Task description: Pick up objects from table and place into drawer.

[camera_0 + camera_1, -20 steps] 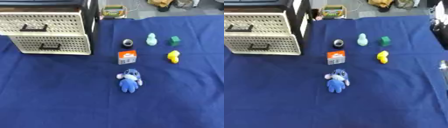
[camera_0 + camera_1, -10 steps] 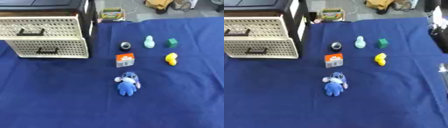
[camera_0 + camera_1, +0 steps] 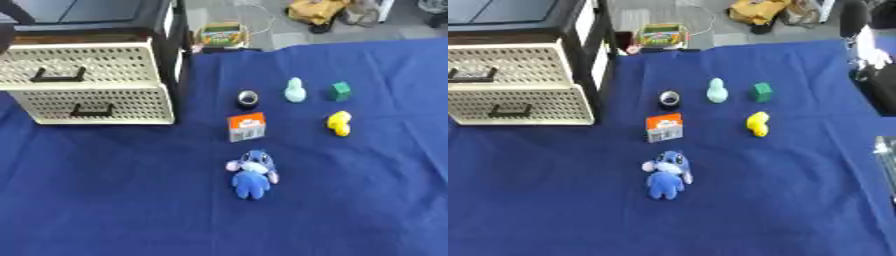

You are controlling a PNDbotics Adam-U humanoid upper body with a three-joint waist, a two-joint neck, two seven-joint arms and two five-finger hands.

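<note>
Neither hand can be made out clearly in either eye view, so their state cannot be told; nothing on the counter (image 3: 105, 200) is held or touched. The counter is draped in a dark blue cloth, and at its far left stands a cream perforated drawer unit (image 3: 87, 82) with two drawers, each with a dark handle. The upper drawer (image 3: 96, 104) juts forward a little past the lower one, though whether that gap is wide enough to drop anything in cannot be judged from here. Six small things lie loosely grouped to the right of the unit, all apart from one another: a blue plush toy (image 3: 251, 173) nearest the robot, an orange-and-white box (image 3: 247, 127) just beyond it, a small dark round thing (image 3: 248, 98) further back, a pale mint figure (image 3: 295, 90) beside that, a green cube (image 3: 340, 91) to its right, and a yellow toy (image 3: 339, 122) nearer the robot than the cube. By the look of it the task has not started: every object sits out on the cloth. The next move calls for a hand to come in over the cloth, and probably for a drawer to be pulled open by its handle before the first object, perhaps the box or plush nearest the unit, is lifted across.
</note>
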